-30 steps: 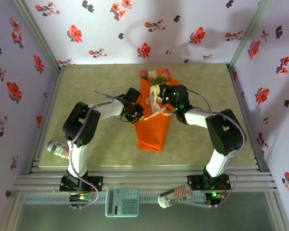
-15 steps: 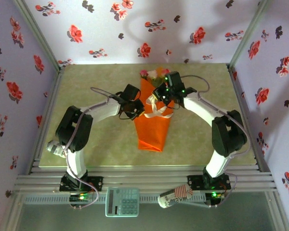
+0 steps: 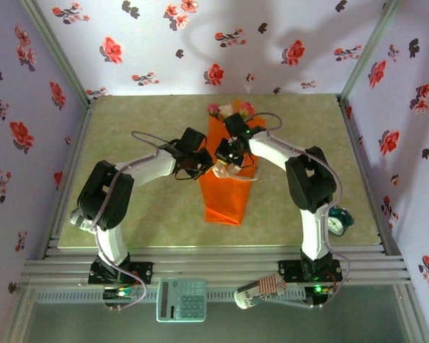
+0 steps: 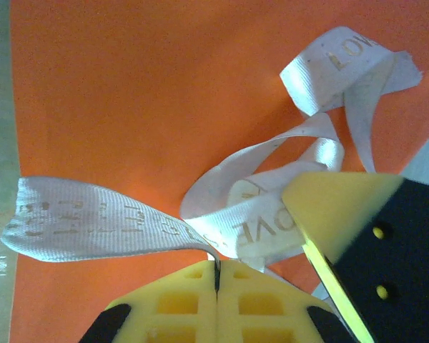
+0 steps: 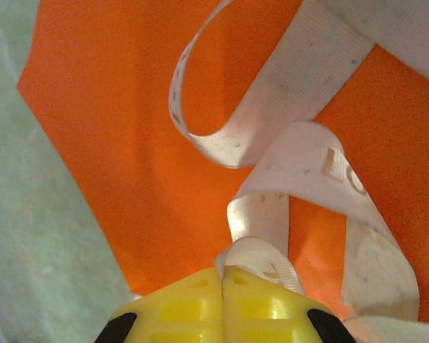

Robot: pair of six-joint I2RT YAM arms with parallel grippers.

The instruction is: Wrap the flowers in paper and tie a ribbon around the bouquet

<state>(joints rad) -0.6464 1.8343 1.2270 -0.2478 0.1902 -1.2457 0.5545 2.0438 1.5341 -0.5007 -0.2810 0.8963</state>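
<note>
The bouquet [image 3: 225, 191] lies on the table as an orange paper cone, narrow end toward me, with the pink and cream flowers [image 3: 229, 109] at its far wide end. The cream ribbon [image 3: 242, 170] loops loosely across the cone's upper half. My left gripper [image 3: 209, 168] is at the cone's left edge, and in its wrist view the jaws [image 4: 217, 266] are shut on a ribbon [image 4: 93, 221] strand over the paper [image 4: 129, 93]. My right gripper [image 3: 227, 158] hovers just beside it, its jaws [image 5: 222, 273] pinched on a ribbon [image 5: 300, 86] loop above the paper [image 5: 114, 107].
A small teal alarm clock [image 3: 337, 220] stands on the table near the right arm's base. A calculator [image 3: 181, 299] and a striped can [image 3: 261, 291] lie on the front rail. Flowered walls close in the green table [image 3: 129, 121] on three sides.
My right gripper has come down lower over the bouquet next to the left gripper, its elbow folding in and uncovering the clock. The left gripper has barely shifted.
</note>
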